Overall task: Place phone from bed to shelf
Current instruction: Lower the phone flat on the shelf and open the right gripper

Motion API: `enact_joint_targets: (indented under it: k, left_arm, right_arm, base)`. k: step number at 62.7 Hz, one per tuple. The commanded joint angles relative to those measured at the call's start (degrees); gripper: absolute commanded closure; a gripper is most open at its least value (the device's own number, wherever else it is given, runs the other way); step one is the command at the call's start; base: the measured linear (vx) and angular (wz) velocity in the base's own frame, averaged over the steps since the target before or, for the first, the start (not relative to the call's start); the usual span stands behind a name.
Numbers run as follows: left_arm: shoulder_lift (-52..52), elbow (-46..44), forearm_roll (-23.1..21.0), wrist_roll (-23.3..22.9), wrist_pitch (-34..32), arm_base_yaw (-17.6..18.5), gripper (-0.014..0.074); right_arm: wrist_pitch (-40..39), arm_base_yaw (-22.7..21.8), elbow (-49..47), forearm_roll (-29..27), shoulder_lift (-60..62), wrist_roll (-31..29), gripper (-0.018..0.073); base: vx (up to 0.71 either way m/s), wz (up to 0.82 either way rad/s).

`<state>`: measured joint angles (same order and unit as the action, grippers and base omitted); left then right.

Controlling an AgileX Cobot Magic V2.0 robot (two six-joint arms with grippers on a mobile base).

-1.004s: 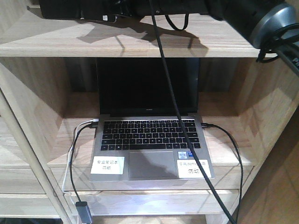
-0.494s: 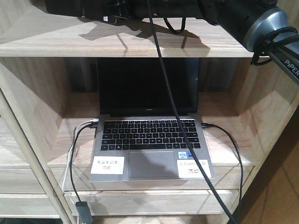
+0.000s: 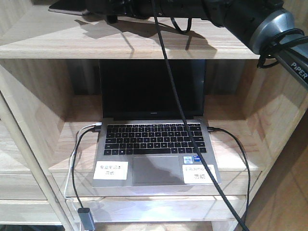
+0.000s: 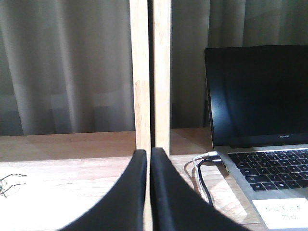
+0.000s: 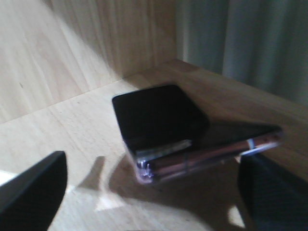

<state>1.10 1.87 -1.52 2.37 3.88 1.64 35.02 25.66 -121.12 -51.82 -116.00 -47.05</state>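
Note:
The phone (image 5: 163,120), a glossy black slab, lies flat on the top board of the light-wood shelf (image 5: 57,125) near its back corner. My right gripper (image 5: 151,192) is open; its fingers (image 5: 33,187) stand wide apart just short of the phone and do not touch it. In the front view the phone (image 3: 67,6) shows at the top left of the shelf (image 3: 202,45), with the right gripper (image 3: 111,13) just to its right. My left gripper (image 4: 148,153) is shut on nothing, low over a shelf board (image 4: 72,178). The bed is out of view.
An open silver laptop (image 3: 154,144) sits on the middle board, also in the left wrist view as the laptop (image 4: 260,106). Its cables (image 4: 202,168) lie beside it. A black cable (image 3: 168,72) hangs from the right arm (image 3: 260,24) across the laptop. Wooden uprights (image 4: 150,72) stand ahead of the left gripper.
My right gripper has let go of the phone and is still close to it. The phone now lies partly covered by the gripper at the board's left end.

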Motion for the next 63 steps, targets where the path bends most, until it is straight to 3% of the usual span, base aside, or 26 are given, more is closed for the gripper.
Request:
enact_joint_targets:
  k: [1,23,33,45,56,63]
  left_arm:
    - [0.33,-1.44,-0.60,-0.50,-4.24,0.30,0.0595]
    - [0.33,-1.44,-0.60,-0.50,-4.24,0.30,0.0595]
    - [0.33,-1.44,-0.60,-0.50,-4.24,0.30,0.0595]
    - [0.33,-1.44,-0.60,-0.50,-4.24,0.30,0.0595]
    - [0.33,-1.44,-0.60,-0.50,-4.24,0.30,0.0595]
    - [0.33,-1.44,-0.60,-0.50,-4.24,0.30,0.0595]
  right_arm:
    - [-3.39,0.06,-1.61,-0.05,3.71,0.40,-0.0147]
    - [-1.03,0.06,-1.61,7.33,8.20,4.81,-0.0083]
    - [4.04,0.06,-1.61,12.39,10.28,9.52,0.0003]
    - [10.19,0.06,-1.50,17.31,11.79,14.08,0.0246]
    - [13.27,0.06,-1.50,17.61,13.08,14.46,0.0576]
    - [13.27,0.06,-1.50,17.80,14.43,14.87,0.0569]
  base:
    - [0.00,0.00]
    - [0.00,0.00]
    - [0.00,0.00]
    - [0.00,0.00]
    - [0.00,0.00]
    - [0.00,0.00]
